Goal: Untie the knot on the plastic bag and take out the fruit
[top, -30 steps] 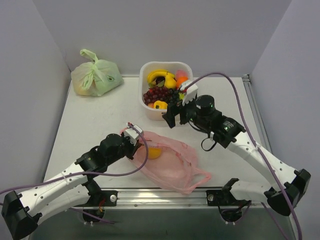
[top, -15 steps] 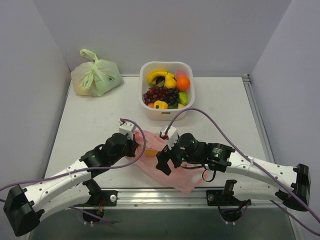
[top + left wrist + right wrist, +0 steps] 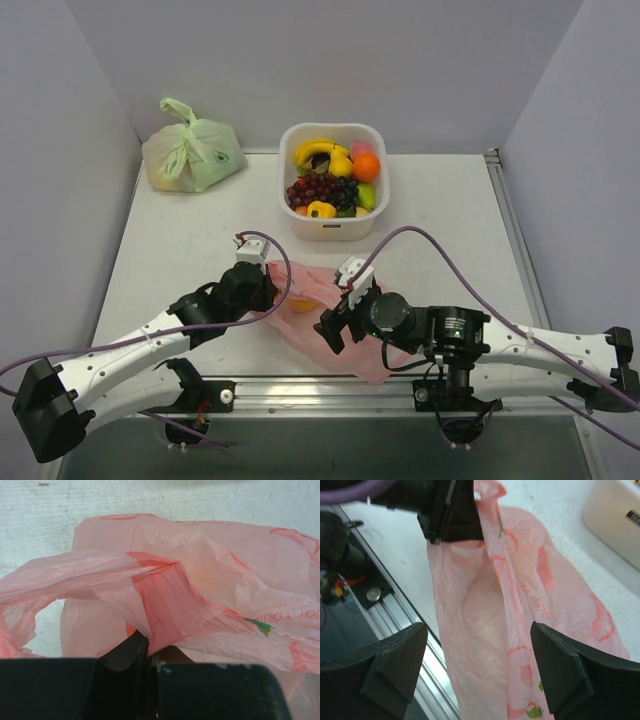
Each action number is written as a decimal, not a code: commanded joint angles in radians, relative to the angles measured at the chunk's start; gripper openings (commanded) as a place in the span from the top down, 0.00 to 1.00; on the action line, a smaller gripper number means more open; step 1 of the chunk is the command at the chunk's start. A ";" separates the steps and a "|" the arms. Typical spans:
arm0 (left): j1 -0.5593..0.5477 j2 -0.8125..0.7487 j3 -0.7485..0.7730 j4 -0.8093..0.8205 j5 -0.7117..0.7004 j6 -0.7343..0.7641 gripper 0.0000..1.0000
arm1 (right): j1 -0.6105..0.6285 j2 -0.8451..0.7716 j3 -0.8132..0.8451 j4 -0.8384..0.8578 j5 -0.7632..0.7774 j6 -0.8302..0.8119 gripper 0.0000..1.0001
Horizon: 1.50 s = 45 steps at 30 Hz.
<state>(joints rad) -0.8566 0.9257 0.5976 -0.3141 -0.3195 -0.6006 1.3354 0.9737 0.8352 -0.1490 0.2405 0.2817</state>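
The plastic bag (image 3: 312, 283) half-hides 1 orange fruit (image 3: 303, 305); left gripper (image 3: 149, 652) pinches its film, right gripper (image 3: 480, 665) gapes wide.

Two bags (image 3: 310, 285) (image 3: 195, 155), one basket (image 3: 335, 228), maybe eight fruits (image 3: 320, 188)

Top view: high above the table's (image 3: 180, 230) near edge, facing down, wide. Wrist views: close, facing the plastic bag (image 3: 200, 595), shared by all three.

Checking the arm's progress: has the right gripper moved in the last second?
Yes. The right gripper left the white basket's front corner and came toward the table's near edge; it is now open over the plastic bag.
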 commanded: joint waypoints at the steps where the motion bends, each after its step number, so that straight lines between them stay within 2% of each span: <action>1: -0.005 0.010 0.059 -0.026 -0.033 -0.047 1.00 | 0.010 -0.104 -0.004 0.072 0.148 -0.018 0.14; 6: -0.004 0.013 0.090 -0.054 -0.047 -0.113 1.00 | 0.008 -0.035 0.005 0.046 0.037 0.007 0.17; 11: -0.004 0.015 0.126 -0.059 -0.041 -0.172 1.00 | -0.016 0.081 -0.030 0.078 0.011 0.092 0.18; 15: -0.005 0.013 0.125 -0.063 -0.047 -0.179 1.00 | -0.158 0.140 -0.068 0.117 -0.070 0.169 0.19; 19: -0.009 0.022 0.102 -0.069 -0.036 -0.179 1.00 | -0.302 0.160 -0.134 0.253 -0.171 0.253 0.21; 22: -0.019 0.036 0.084 -0.068 -0.030 -0.186 1.00 | -0.364 0.210 -0.140 0.347 -0.233 0.280 0.21; 24: -0.024 0.048 0.076 -0.068 -0.027 -0.191 1.00 | -0.372 0.273 -0.122 0.379 -0.233 0.277 0.20; 29: -0.047 0.104 0.093 -0.075 -0.024 -0.171 1.00 | -0.378 0.350 -0.084 0.483 -0.386 0.293 0.17; 38: -0.082 0.144 0.114 -0.125 -0.102 -0.163 1.00 | -0.416 0.249 -0.162 0.608 -0.400 0.364 0.15; 41: -0.099 0.137 0.143 -0.154 -0.145 -0.174 1.00 | -0.421 0.270 -0.148 0.552 -0.337 0.344 0.16; 45: -0.136 0.108 0.201 -0.194 -0.237 -0.173 1.00 | -0.421 0.306 -0.211 0.649 -0.349 0.350 0.19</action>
<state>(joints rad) -0.9695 1.0637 0.7071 -0.4778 -0.4572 -0.7750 0.9161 1.2579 0.6712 0.4088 -0.1200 0.6235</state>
